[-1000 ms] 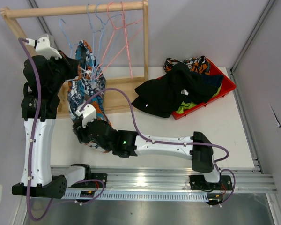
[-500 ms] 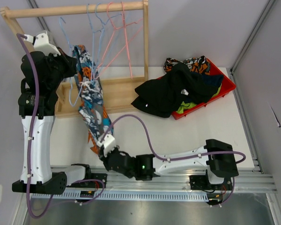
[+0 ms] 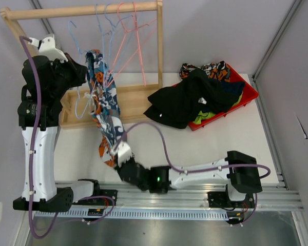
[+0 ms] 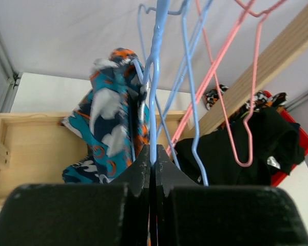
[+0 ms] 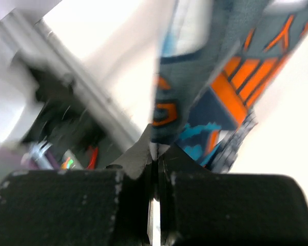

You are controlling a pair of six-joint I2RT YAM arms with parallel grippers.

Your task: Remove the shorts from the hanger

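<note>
Up close from the left wrist, we see the left gripper (image 4: pixel 153 161) shut tight on the wire of the blue hanger (image 4: pixel 156 102), which rises straight up from between its fingers. The patterned shorts (image 4: pixel 110 118), blue, orange and white, are bunched on that hanger just left of and beyond the fingertips. The rack rail (image 4: pixel 267 56) slants away to the gripper's right, and the black shorts (image 4: pixel 246 148) lie farther off below it. From the right wrist, badly blurred, we see the right gripper (image 5: pixel 155 148) closed on an edge of the patterned shorts, whose cloth runs up and away to the right of its fingers over the white table (image 5: pixel 277 179). From above, the left gripper is raised beside the rack with the hanger in its grip. The patterned shorts stretch from there as one long twisted band down to the right gripper, which sits low near the table's front edge. Well off to that gripper's right and farther back, the red bin (image 3: pixel 250 92) holds the black shorts spilling over its near side. The green shorts (image 3: pixel 204 119) and the camouflage shorts (image 3: pixel 211 69) peek out around them.
</note>
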